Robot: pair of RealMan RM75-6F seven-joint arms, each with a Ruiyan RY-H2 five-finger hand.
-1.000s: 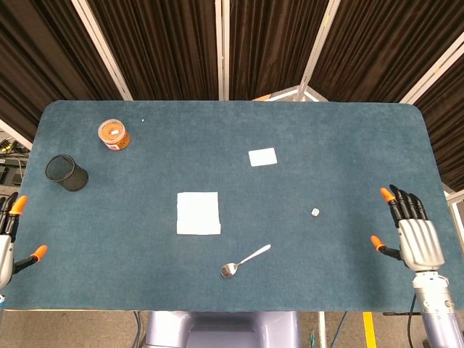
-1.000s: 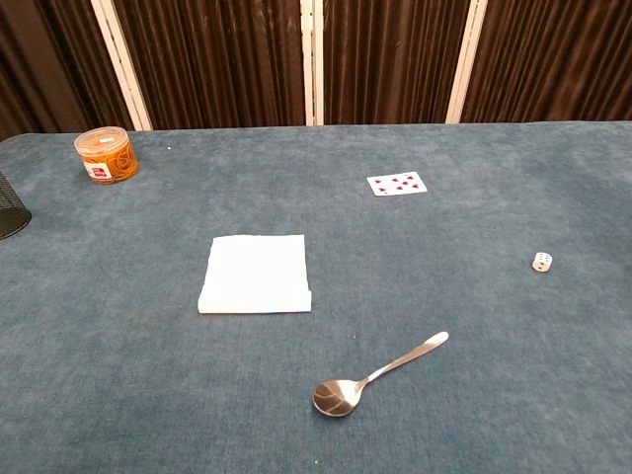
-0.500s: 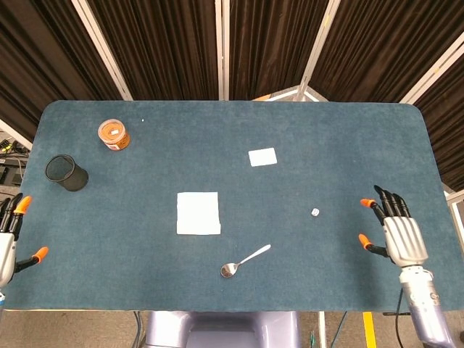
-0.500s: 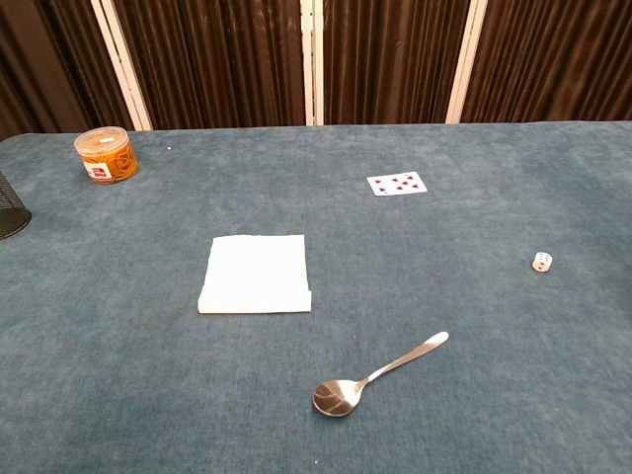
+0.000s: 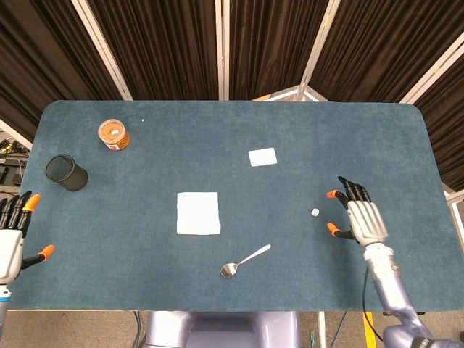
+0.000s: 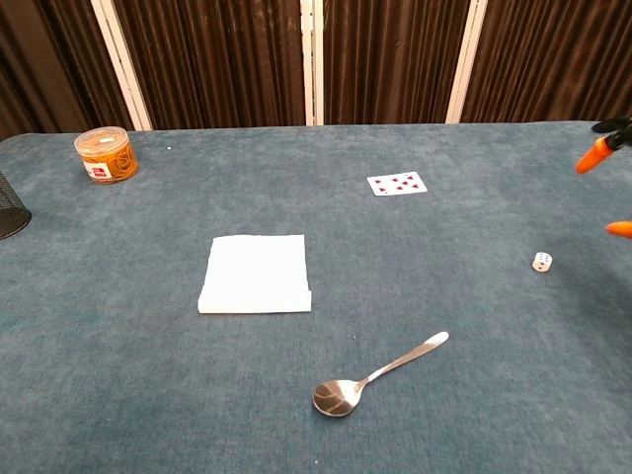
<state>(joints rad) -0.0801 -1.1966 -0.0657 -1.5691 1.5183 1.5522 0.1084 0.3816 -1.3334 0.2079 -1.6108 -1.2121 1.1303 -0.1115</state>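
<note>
From the head view, the right hand (image 5: 360, 220) hovers empty, fingers spread, just right of the die (image 5: 315, 212); the left hand (image 5: 11, 243) (also spread, empty) sits far off. At chest level, orange fingertips (image 6: 595, 158) hang right of the die (image 6: 541, 262).

This was a robot test bay in a lab or studio rather than a home. A table (image 5: 232, 130) covered edge to edge in blue-grey felt stood before dark pleated curtains (image 5: 159, 43) hung between pale frame posts (image 6: 312, 59), closing the space off like a booth. Cables (image 5: 9, 148) lay on the floor at the left edge, and a strip of yellow floor tape (image 5: 368, 330) showed below the table's near edge.
</note>
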